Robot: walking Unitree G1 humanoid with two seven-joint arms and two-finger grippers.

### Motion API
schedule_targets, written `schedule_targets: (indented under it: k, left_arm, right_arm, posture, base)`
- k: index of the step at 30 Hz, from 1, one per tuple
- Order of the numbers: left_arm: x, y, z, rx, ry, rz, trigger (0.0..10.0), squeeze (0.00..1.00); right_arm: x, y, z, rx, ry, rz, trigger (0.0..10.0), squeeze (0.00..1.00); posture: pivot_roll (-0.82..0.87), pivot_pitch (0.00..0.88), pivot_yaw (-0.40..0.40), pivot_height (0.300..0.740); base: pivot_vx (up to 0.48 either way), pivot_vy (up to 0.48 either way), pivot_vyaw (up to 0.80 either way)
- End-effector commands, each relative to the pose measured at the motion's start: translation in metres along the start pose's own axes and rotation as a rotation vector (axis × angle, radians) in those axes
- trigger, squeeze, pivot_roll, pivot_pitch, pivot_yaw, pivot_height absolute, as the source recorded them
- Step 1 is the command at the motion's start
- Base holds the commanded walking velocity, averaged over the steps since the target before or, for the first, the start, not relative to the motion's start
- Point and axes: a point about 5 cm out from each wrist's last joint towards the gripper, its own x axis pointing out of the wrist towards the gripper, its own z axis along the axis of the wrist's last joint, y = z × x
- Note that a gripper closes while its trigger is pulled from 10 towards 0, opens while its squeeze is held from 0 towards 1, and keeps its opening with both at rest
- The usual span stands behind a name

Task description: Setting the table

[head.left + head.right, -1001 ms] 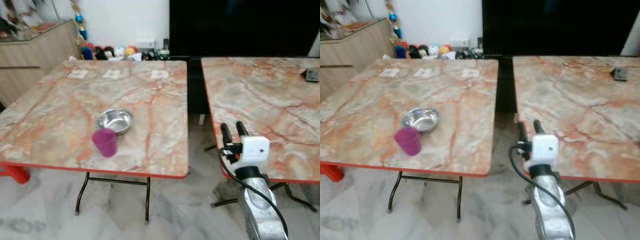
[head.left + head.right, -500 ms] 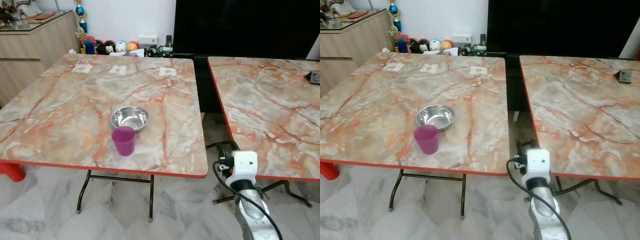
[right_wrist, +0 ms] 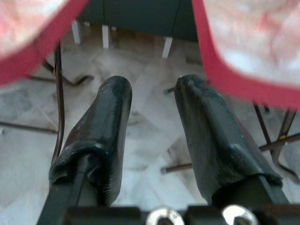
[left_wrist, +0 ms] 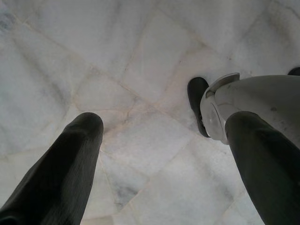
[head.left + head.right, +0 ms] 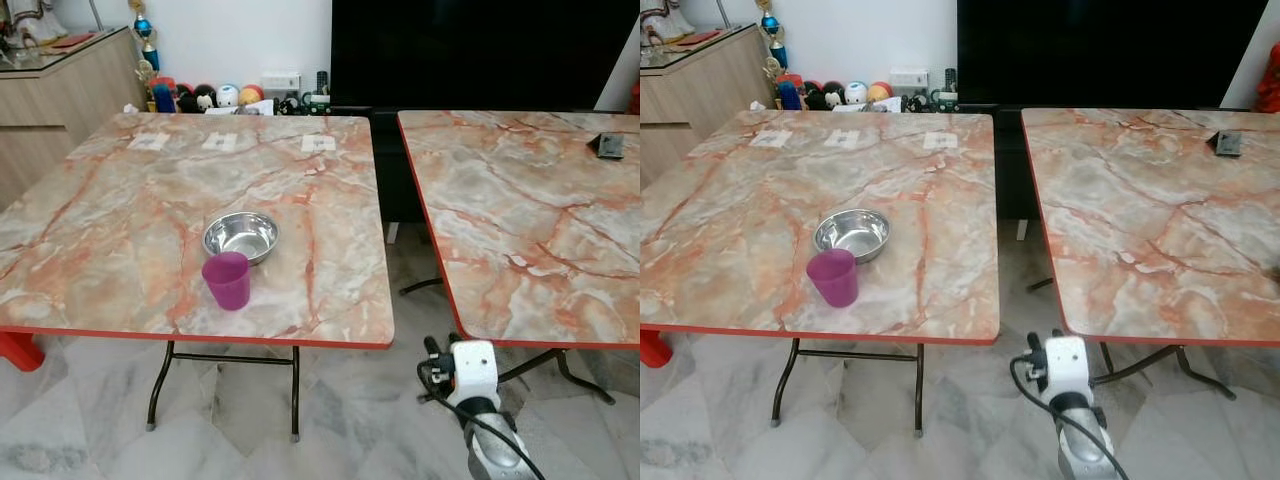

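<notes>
A steel bowl (image 5: 241, 236) sits near the front of the left marble table (image 5: 110, 230), and a purple cup (image 5: 228, 280) stands upright just in front of it. My right gripper (image 5: 441, 346) hangs at about table-top height, in front of the gap between the two tables and to the right of the cup. In the right wrist view the right gripper (image 3: 152, 86) is open with nothing between its fingers, facing the tables' red edges. The left gripper (image 4: 164, 126) is open over the pale tiled floor, beside my own foot (image 4: 198, 105).
A second marble table (image 5: 520, 220) stands to the right with a small dark object (image 5: 608, 145) at its far corner. Three paper cards (image 5: 220, 143) lie along the left table's far edge. A wooden cabinet (image 5: 60, 90), toys (image 5: 215, 97) and a red stool (image 5: 15, 350) flank the left table.
My right arm has dropped from higher up to about table-top height. The camera has shifted; the bowl and cup keep their places on the table.
</notes>
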Motion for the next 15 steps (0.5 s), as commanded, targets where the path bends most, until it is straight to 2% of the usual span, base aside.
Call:
schedule_targets:
  k: [1, 4, 12, 15]
  left_arm:
    - [-0.001, -0.001, -0.006, 0.005, 0.022, -0.004, 10.0, 0.00]
    - [-0.001, -0.001, -0.006, 0.006, 0.022, -0.004, 10.0, 0.00]
    - [-0.001, -0.001, -0.006, 0.004, 0.020, -0.005, 10.0, 0.00]
    - [-0.001, -0.001, -0.006, -0.003, 0.019, 0.000, 10.0, 0.00]
  right_arm:
    - [0.001, 0.001, -0.003, 0.001, 0.011, 0.008, 10.0, 0.00]
    - [-0.004, 0.002, -0.019, -0.010, 0.080, 0.011, 10.0, 0.00]
    - [-0.024, 0.007, -0.073, -0.049, 0.412, 0.037, 10.0, 0.00]
    - [-0.036, 0.006, -0.089, 0.000, 0.506, 0.012, 10.0, 0.00]
  posture:
    - [-0.02, 0.058, 0.015, 0.740]
    - [-0.03, 0.061, 0.018, 0.740]
    - [-0.02, 0.064, 0.019, 0.740]
    - [-0.02, 0.064, 0.018, 0.740]
  base:
    - [0.000, 0.000, 0.00]
    - [0.000, 0.000, 0.00]
    - [0.000, 0.000, 0.00]
    - [0.000, 0.000, 0.00]
